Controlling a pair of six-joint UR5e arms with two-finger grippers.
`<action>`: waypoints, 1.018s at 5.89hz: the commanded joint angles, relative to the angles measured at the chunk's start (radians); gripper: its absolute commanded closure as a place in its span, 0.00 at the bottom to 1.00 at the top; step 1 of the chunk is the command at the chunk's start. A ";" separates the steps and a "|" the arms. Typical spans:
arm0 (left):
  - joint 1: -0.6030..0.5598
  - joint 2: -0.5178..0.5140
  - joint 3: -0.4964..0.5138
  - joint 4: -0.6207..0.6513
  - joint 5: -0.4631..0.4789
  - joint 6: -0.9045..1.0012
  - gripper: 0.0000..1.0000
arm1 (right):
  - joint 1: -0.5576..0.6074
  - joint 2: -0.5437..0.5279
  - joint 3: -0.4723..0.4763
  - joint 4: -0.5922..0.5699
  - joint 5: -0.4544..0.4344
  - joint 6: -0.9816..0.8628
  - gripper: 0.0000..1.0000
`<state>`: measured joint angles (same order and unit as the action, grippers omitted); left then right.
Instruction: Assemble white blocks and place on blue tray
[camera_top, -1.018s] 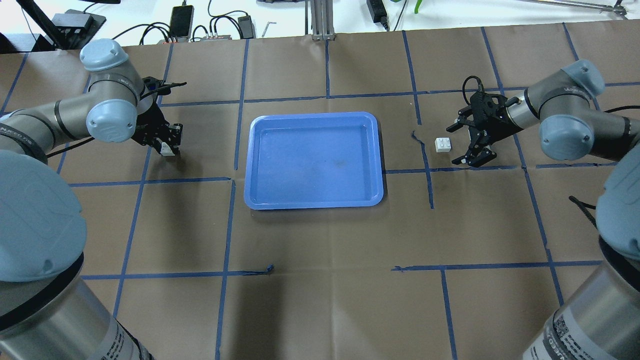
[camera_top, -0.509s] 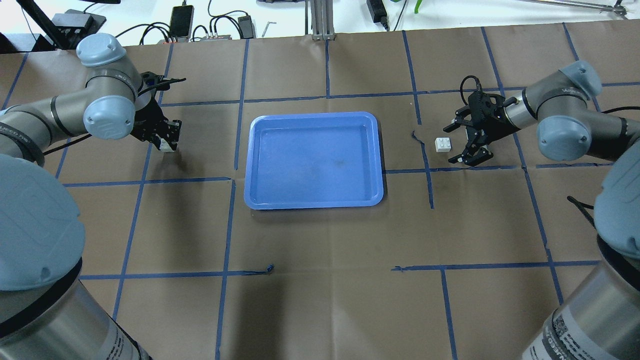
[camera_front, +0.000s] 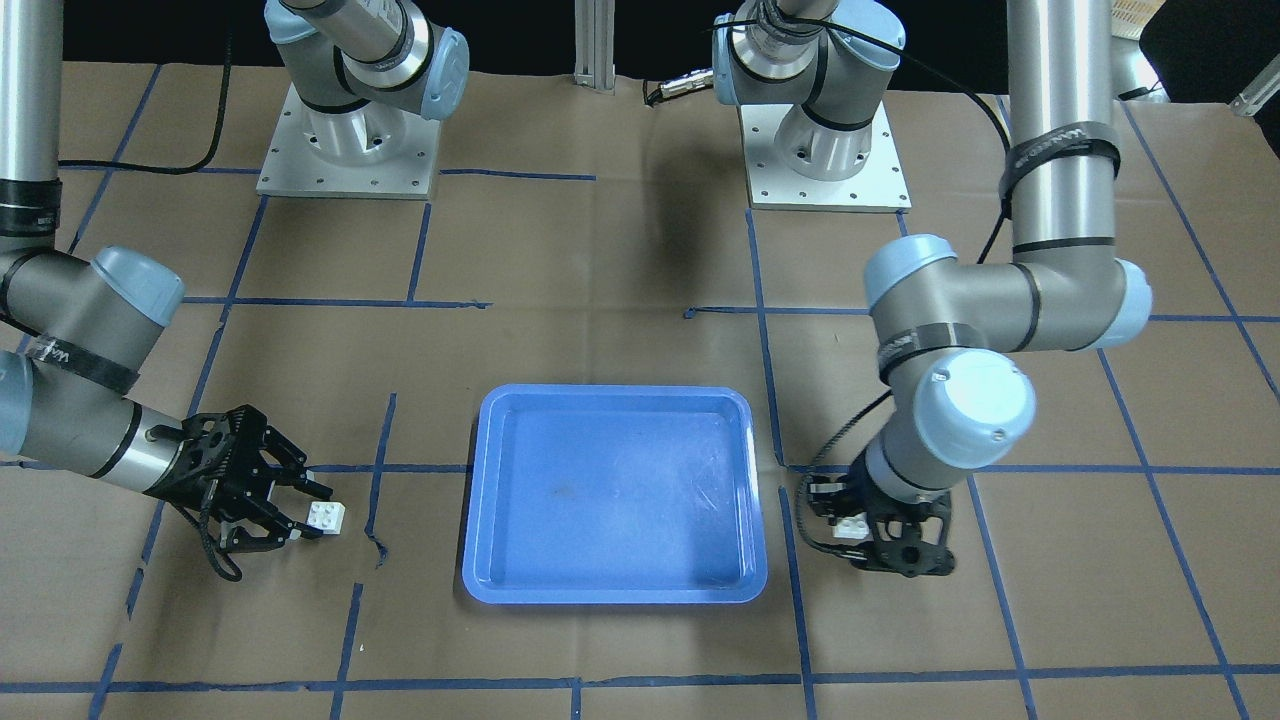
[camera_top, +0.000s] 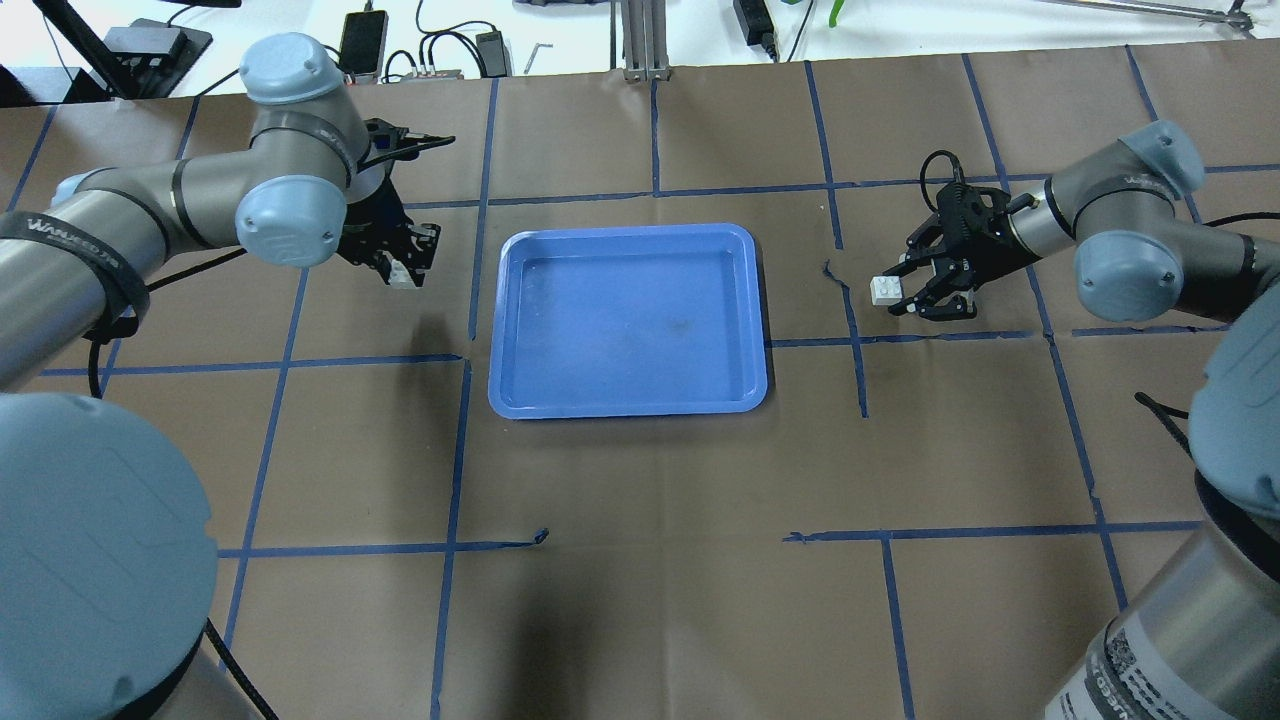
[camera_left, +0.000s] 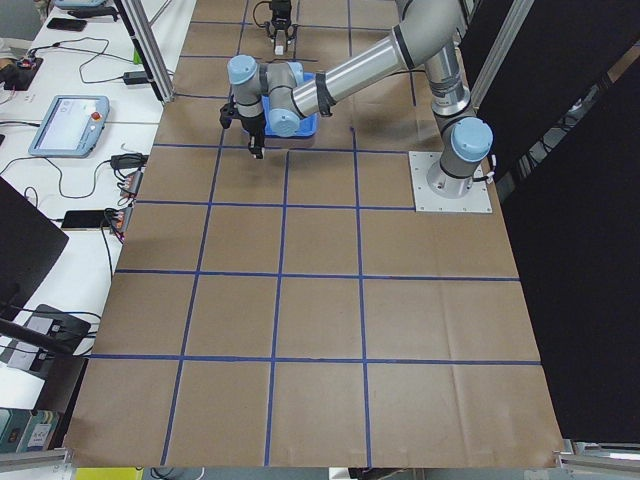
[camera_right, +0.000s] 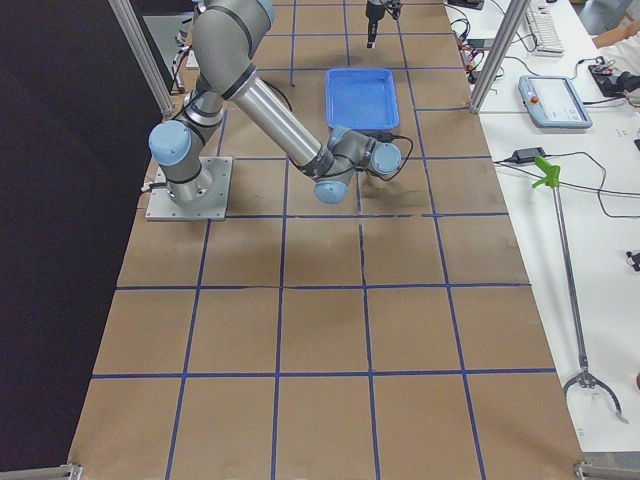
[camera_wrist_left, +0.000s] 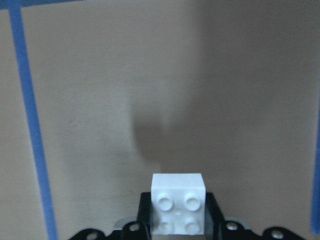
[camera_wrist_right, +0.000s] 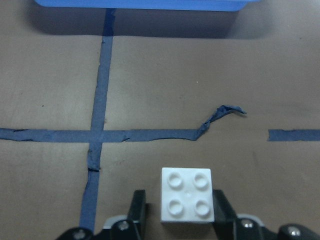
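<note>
The blue tray (camera_top: 628, 385) lies empty at the table's middle. My left gripper (camera_top: 404, 272) is shut on one white block (camera_wrist_left: 178, 207) and holds it studs-up a little above the paper, just left of the tray; it also shows in the front-facing view (camera_front: 848, 527). The other white block (camera_top: 884, 289) sits on the paper to the right of the tray. My right gripper (camera_top: 893, 296) is open, low at the table, with its fingers on both sides of that block (camera_wrist_right: 187, 200); a gap shows beside the left finger (camera_wrist_right: 136, 206).
Blue tape lines grid the brown paper. A torn tape curl (camera_top: 833, 271) lies between the tray and the right block. Cables, a phone (camera_top: 362, 40) and a metal post (camera_top: 643, 40) stand beyond the far edge. The arm bases (camera_front: 345, 150) are at the near side.
My left arm has swung right toward the tray, carrying its white block. My right gripper has begun to close on the other block.
</note>
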<state>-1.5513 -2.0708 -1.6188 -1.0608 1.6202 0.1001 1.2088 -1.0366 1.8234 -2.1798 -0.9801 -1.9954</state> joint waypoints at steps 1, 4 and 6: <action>-0.180 -0.006 -0.001 0.002 -0.003 -0.176 1.00 | 0.000 -0.006 -0.003 -0.002 0.000 0.000 0.62; -0.320 -0.012 -0.016 0.048 -0.003 0.145 0.99 | 0.000 -0.063 -0.073 0.017 0.000 0.018 0.69; -0.320 -0.015 -0.026 0.061 0.001 0.585 0.98 | 0.000 -0.146 -0.073 0.116 0.000 0.029 0.70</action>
<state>-1.8688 -2.0850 -1.6411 -1.0043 1.6182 0.4755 1.2088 -1.1412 1.7515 -2.1093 -0.9802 -1.9696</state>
